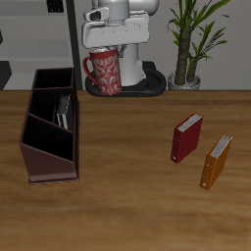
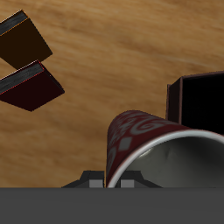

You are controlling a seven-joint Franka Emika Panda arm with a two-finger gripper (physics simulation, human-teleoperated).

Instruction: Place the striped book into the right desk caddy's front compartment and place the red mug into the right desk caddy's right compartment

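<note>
At the left of the exterior frame the right desk caddy (image 1: 49, 127) stands, the striped book (image 1: 63, 111) already lodged inside. At upper centre the red mug (image 1: 103, 71) is held aloft, pinched by the gripper (image 1: 111, 47); being rigid, glazed and probably slippery, it is judged best gripped by the rim.

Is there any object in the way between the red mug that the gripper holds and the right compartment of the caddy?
Nothing visible blocks the way. The red mug hangs in the air just behind the right desk caddy. The right compartment is the caddy's nearest section to the mug and looks empty. The striped book already stands in a different compartment.
</note>
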